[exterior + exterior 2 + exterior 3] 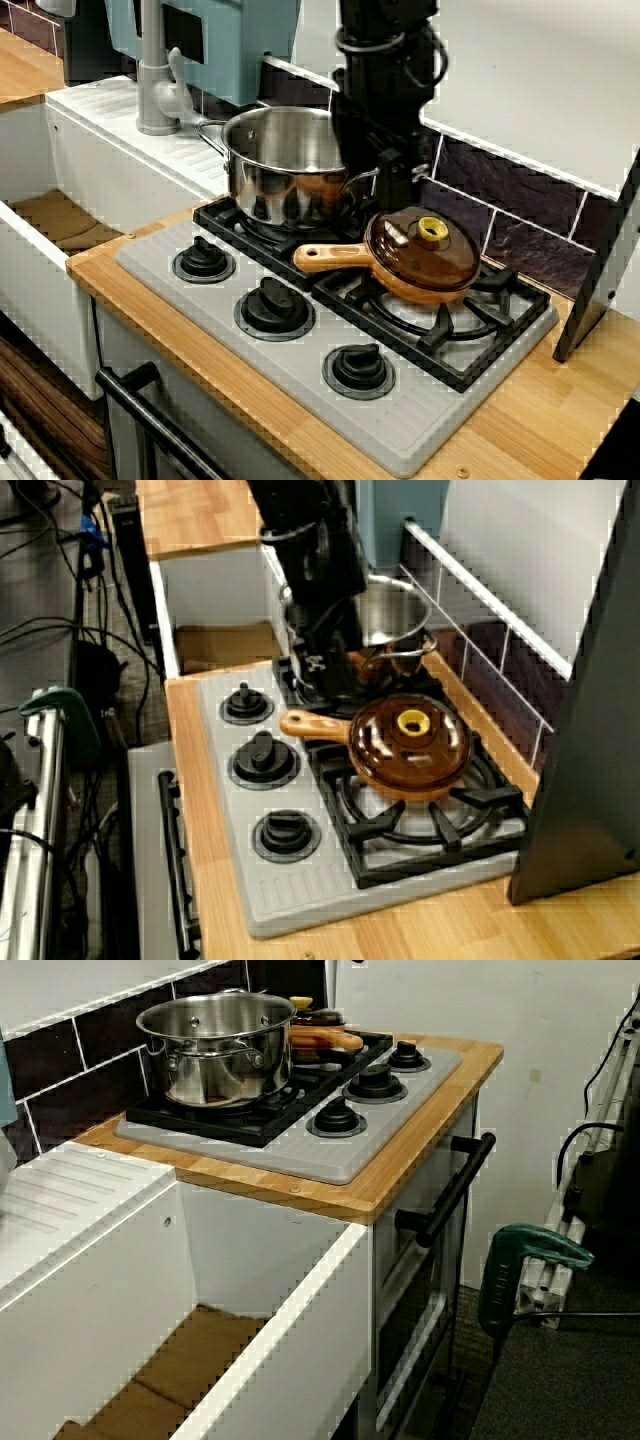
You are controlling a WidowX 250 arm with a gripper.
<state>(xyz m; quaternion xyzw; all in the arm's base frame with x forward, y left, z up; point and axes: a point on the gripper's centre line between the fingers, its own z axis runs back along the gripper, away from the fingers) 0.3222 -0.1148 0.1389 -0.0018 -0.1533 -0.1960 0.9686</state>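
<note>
Wooden tabletop (560,420) carries a grey hob (300,355) with black grates. A steel pot (285,165) stands on the back left burner, and a brown lidded pan (425,255) sits on the right grate, its wooden handle (330,258) pointing toward the knobs. My arm (385,90) hangs between them. My jaws are low, just behind the pan's rim and beside the pot. I cannot tell how far they are parted, but they grip nothing.
</note>
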